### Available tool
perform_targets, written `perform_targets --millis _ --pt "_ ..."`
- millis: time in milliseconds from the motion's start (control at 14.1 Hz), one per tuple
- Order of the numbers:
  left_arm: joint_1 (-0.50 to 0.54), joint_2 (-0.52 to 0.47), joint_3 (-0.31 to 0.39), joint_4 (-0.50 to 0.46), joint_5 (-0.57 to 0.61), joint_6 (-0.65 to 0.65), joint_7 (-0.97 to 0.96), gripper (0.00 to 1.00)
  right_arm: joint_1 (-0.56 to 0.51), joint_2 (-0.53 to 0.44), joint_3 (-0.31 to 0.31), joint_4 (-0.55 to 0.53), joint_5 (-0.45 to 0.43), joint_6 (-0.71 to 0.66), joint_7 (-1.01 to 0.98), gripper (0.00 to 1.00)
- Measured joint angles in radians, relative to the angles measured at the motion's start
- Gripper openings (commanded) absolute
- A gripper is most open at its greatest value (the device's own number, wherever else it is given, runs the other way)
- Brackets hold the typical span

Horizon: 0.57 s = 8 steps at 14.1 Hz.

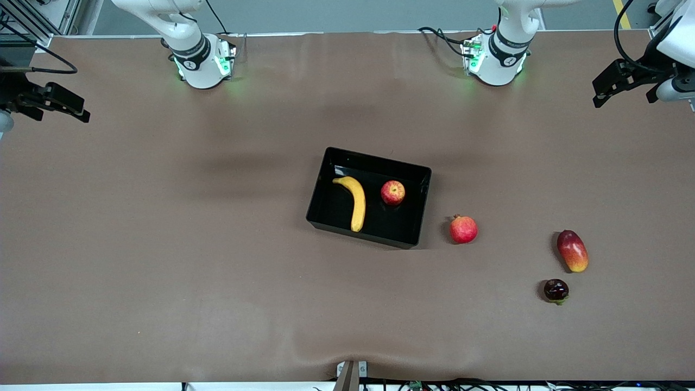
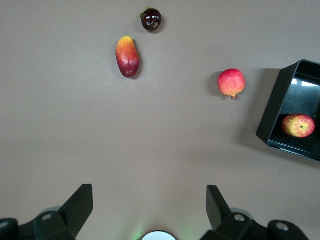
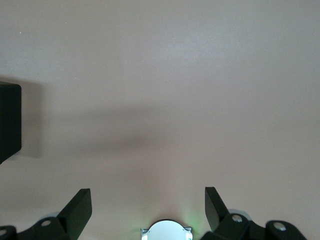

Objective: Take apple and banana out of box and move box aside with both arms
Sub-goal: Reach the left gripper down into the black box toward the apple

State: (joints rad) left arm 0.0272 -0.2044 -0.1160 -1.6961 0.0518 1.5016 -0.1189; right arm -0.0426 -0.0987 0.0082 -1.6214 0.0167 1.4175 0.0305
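The black box (image 1: 380,161) sits at the middle of the table. The yellow banana (image 1: 355,202) and the red apple (image 1: 392,192) lie inside it, apart from each other. My left gripper (image 1: 624,98) is open and empty, up over the left arm's end of the table; in the left wrist view (image 2: 150,200) it shows wide open, with a box wall (image 2: 278,107) and the apple (image 2: 298,125) ahead. My right gripper (image 1: 61,113) is open and empty over the right arm's end; the right wrist view (image 3: 148,200) shows bare table and a box corner (image 3: 9,120).
A red pomegranate (image 1: 463,229) lies beside the box toward the left arm's end. A red-yellow mango (image 1: 572,250) and a dark round fruit (image 1: 556,290) lie farther that way, nearer the front camera. All three show in the left wrist view.
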Motion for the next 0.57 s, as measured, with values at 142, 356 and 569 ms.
perform_targets --millis 142,356,569 --pt "0.001 0.0 0.001 0.0 0.0 0.0 0.0 1.0 0.0 0.0 0.001 0.0 0.0 -0.003 0.0 1.0" --pt "0.005 0.009 0.001 0.0 0.0 0.0 -0.001 1.0 0.001 0.0 0.003 0.0 0.0 -0.006 0.0 1.0" --pt "0.0 0.062 -0.028 0.002 0.0 0.002 -0.002 1.0 0.001 0.0 0.004 0.0 0.0 -0.007 0.0 1.0"
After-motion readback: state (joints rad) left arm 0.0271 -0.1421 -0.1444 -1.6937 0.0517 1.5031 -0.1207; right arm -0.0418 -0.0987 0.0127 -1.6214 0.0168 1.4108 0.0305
